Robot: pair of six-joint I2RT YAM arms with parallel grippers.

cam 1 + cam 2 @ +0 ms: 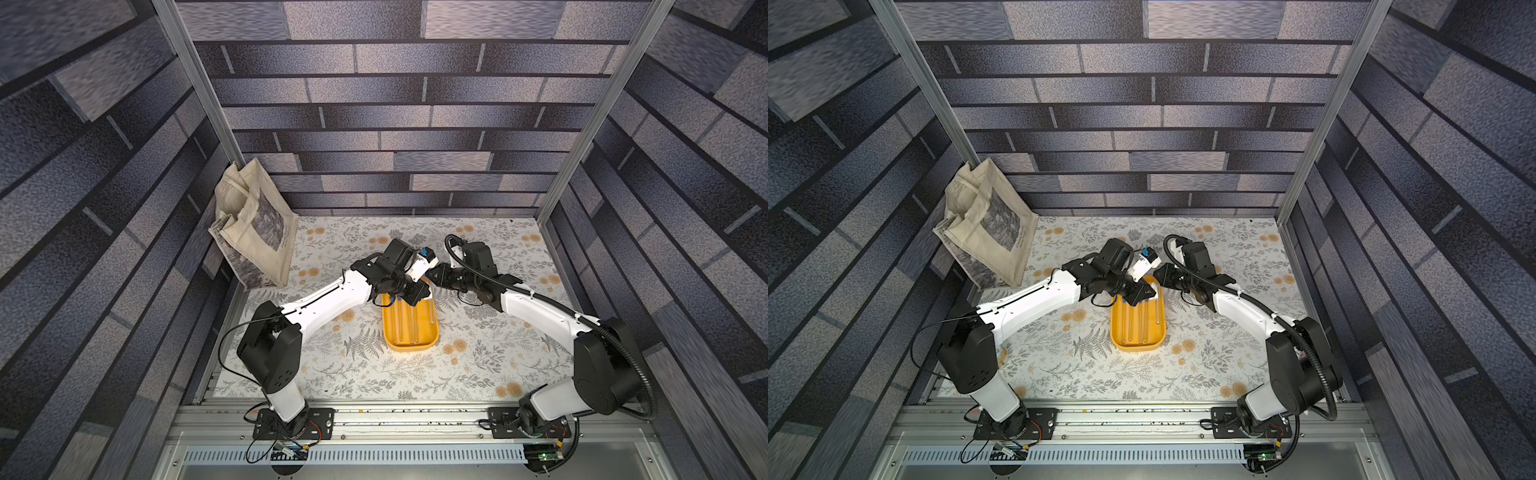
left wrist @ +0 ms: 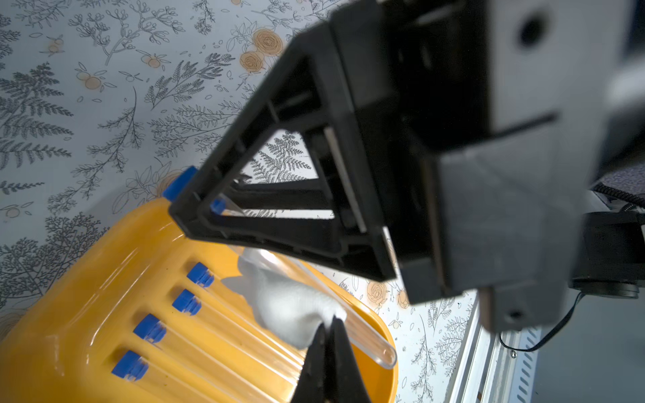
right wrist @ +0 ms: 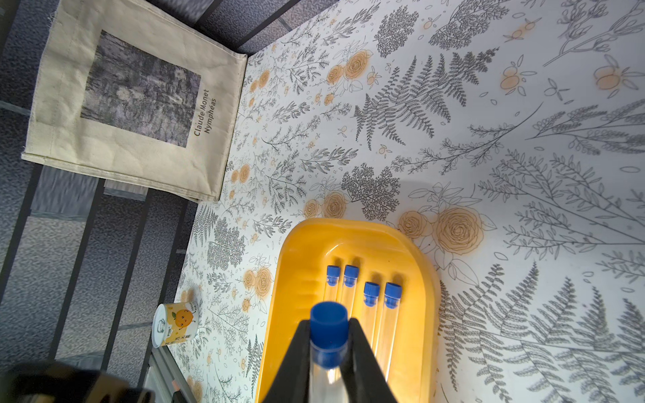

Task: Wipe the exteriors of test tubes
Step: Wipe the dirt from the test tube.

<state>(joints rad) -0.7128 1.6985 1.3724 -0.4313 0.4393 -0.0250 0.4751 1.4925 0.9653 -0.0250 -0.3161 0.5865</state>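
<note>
Right gripper (image 3: 328,331) grips 1 tube (image 2: 366,335), left gripper (image 2: 330,326) pinches 1 cloth (image 2: 286,303), 4 tubes (image 3: 371,293) in tray (image 3: 303,251).

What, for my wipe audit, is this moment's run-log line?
right gripper: shut on test tube | left gripper: shut on white cloth | cloth: against held tube | yellow tray: four tubes

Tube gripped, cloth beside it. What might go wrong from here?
The right gripper holds the lifted tube only at its capped end, so pressure from the cloth in the left gripper may lever it loose. It hangs above the four other tubes in the yellow tray; a slip could drop it onto them.
</note>
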